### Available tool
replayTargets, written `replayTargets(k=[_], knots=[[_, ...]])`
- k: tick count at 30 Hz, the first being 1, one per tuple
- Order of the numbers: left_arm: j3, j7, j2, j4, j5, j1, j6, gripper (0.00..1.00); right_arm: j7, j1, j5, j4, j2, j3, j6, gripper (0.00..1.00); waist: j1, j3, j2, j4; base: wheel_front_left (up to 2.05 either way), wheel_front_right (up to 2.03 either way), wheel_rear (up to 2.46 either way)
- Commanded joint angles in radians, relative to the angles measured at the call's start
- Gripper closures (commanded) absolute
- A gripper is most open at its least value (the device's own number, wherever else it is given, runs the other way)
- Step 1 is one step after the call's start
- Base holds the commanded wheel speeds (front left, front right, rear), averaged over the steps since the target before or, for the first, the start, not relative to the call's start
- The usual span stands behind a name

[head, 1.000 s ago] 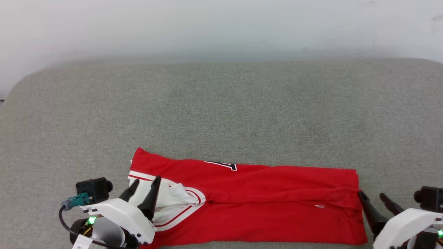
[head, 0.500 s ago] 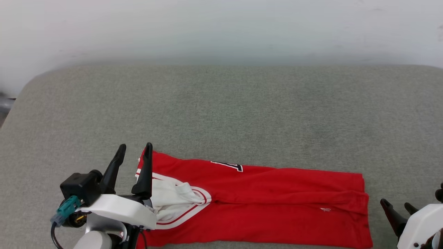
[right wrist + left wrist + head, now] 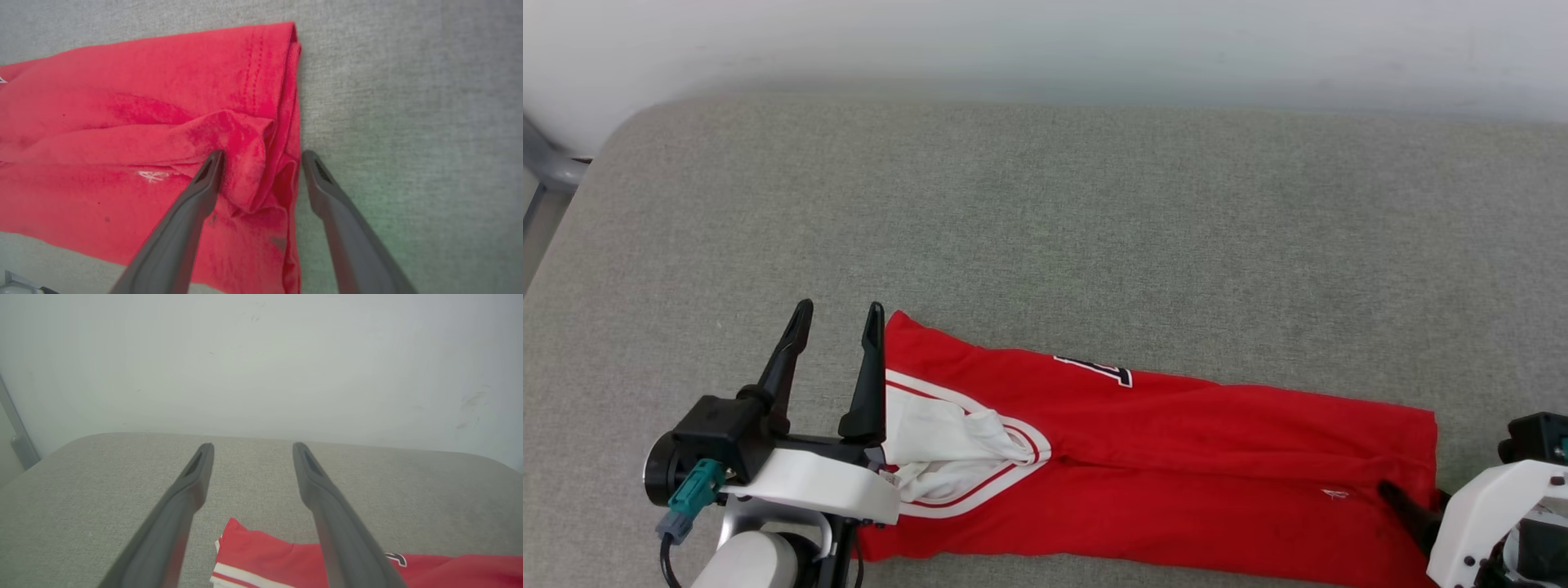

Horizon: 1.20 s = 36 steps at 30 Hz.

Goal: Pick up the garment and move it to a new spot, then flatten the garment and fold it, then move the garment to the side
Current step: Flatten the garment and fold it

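Closest to me, the garment (image 3: 1176,457) lies along the near edge of the grey pad (image 3: 1094,204), folded lengthwise into a long red strip. It is soft jersey knit, creased down the middle. At its left end sits a rumpled white patch ringed with red-and-white striped trim (image 3: 947,445). A scrap of black, white-outlined lettering (image 3: 1107,371) peeks over the far fold.

At the right end, the right gripper (image 3: 262,154) stands wide apart, straddling the bunched hem. One dark finger lies on the red cloth and the other over bare grey weave just beside the edge; nothing is pinched. A second ago those fingers were just outside the hem.

At the left end, the left gripper (image 3: 840,305) is also spread wide and holds nothing. It is lifted, with its slim tapered fingers beside the garment's far left corner. A second ago they lay over the white patch. The whole view has swung since then, but the shirt keeps the same folded shape.

Beyond, the pad runs on as coarse, speckled grey fabric with a rounded far corner. It meets a plain, faintly scuffed white wall (image 3: 1045,41), with a grey metal post (image 3: 547,167) at the left.
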Motion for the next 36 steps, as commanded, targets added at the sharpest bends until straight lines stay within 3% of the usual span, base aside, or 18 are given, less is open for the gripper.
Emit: replayTargets(k=[1,4,5,6,7,14,23,36], knots=[[0.000,-0.006,-0.005,0.000,0.007,-0.009,0.002,0.00,0.015,-0.005,0.008,0.016,0.006,0.007,0.000,0.00,0.0000,0.005,0.0000,0.006,0.00,0.00,0.00],[-0.002,-0.010,-0.009,0.005,0.012,-0.014,0.002,0.00,0.053,-0.001,0.029,0.055,0.017,0.026,0.000,0.00,0.0000,0.010,0.0000,0.010,0.00,0.00,0.00],[-0.002,-0.011,-0.010,0.008,0.013,-0.013,0.002,0.00,0.059,-0.004,0.033,0.062,0.019,0.031,0.000,0.47,0.0000,0.010,0.0000,0.010,0.00,0.00,0.00],[-0.001,-0.011,-0.010,0.012,0.012,-0.013,0.001,0.00,0.062,-0.008,0.038,0.066,0.020,0.034,0.000,0.47,0.0000,0.009,0.0000,0.010,0.00,0.00,0.00],[0.000,-0.012,-0.010,0.016,0.013,-0.012,0.000,0.00,0.062,-0.013,0.042,0.070,0.019,0.036,0.000,1.00,0.0000,0.008,0.0000,0.010,0.00,0.00,0.00],[-0.003,-0.015,-0.012,0.046,0.006,-0.006,-0.008,0.00,0.039,-0.047,0.069,0.073,-0.014,0.042,-0.001,1.00,0.0000,-0.023,0.0000,0.007,0.00,0.00,0.00],[0.001,-0.002,0.004,0.066,-0.002,0.044,0.012,0.00,0.011,-0.053,0.066,0.033,-0.068,0.026,-0.001,1.00,0.0000,-0.089,0.0000,-0.018,0.00,0.00,0.00],[-0.005,0.010,0.014,0.046,0.002,0.062,0.032,0.00,0.069,-0.001,0.018,-0.062,-0.082,-0.208,-0.001,1.00,0.0000,-0.112,0.0000,-0.057,0.00,0.00,0.00]])
